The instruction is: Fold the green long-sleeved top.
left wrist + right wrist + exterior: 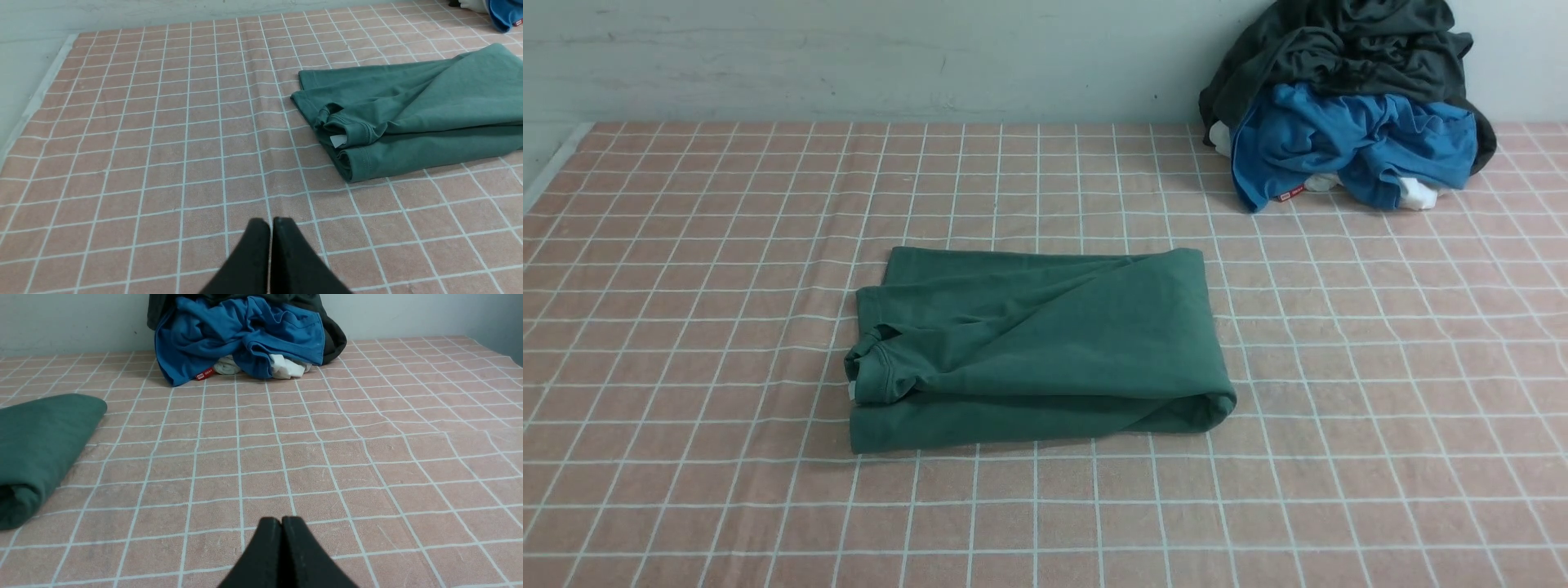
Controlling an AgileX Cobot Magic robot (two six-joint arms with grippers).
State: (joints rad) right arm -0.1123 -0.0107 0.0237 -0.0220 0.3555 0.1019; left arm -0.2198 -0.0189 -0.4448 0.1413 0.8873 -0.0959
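While the pink checked cloth [686, 327] is covering the whole table, the green top [1037, 347] is lying near its middle, already folded into a thick rectangle with its long axis running left to right. Far right, a heap of blue and dark clothes [1347, 122] is sitting well apart from it. The left gripper [270, 228] and right gripper [281, 526] are hanging near the front, jaws pressed together and holding nothing, the top lying between them; neither is looking clearly nearer, so any final tidying could be falling to either arm.
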